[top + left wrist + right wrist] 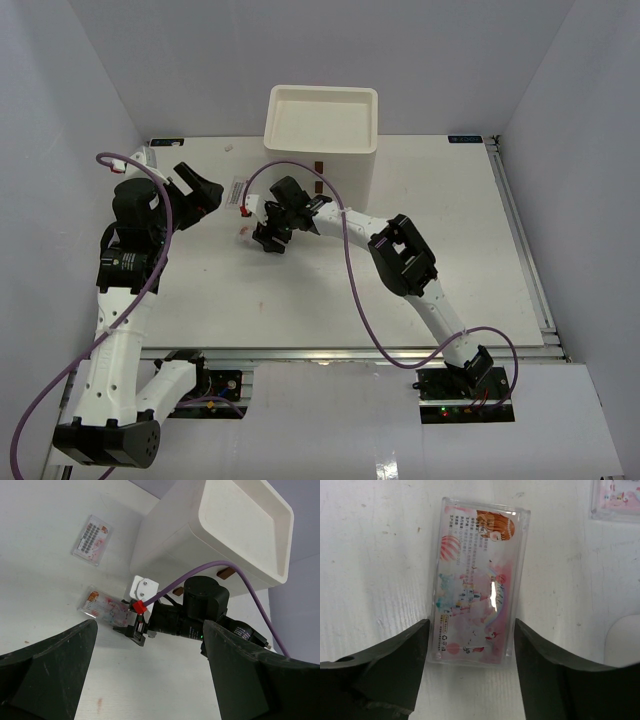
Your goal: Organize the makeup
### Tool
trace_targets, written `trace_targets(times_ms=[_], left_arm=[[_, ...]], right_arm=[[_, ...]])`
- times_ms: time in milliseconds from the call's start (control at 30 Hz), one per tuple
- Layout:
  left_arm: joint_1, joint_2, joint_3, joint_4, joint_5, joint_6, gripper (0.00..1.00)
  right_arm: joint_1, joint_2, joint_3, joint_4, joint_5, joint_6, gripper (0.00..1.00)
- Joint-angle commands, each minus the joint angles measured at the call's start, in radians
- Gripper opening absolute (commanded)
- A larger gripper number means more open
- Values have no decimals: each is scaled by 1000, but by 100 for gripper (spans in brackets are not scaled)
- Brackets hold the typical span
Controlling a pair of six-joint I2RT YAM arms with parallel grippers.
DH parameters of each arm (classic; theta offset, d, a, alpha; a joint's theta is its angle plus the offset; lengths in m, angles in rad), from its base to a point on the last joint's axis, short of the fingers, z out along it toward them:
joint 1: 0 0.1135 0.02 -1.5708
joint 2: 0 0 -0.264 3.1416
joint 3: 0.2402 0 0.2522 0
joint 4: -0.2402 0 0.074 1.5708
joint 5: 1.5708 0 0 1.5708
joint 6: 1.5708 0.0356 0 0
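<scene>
Pink packet (472, 582) sitting between my right gripper's (470, 626) part-open fingers (395, 665); can't tell if held.
Left gripper (150, 625) gaping empty; I'm risking slick edges slipping from the pinch.

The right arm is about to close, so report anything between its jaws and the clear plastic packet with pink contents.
Nothing visible. The clear plastic packet with pink contents lies flat on the white table, between the jaws of the right gripper; the second clear packet lies off to one side.
</scene>
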State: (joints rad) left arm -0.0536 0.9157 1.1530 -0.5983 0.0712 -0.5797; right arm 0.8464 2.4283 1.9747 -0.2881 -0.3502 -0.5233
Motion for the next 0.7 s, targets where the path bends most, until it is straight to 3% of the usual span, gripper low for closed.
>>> trace_targets(times_ms=[0,300,400,667], left_arm=[[5,-4,-6,12,19,-10,98],[5,-8,-104,52,71,-47,98],[5,-13,-141,78,79,-60,98],[5,29,-146,122,69,-23,98]], right_arm=[[2,24,0,-102,-69,-23,62],[0,-57,-20,-137,-127,-43,18],[0,-160,-83,-138,-212,-81,9],[-31,-438,-224,-196,-356,-198,8]])
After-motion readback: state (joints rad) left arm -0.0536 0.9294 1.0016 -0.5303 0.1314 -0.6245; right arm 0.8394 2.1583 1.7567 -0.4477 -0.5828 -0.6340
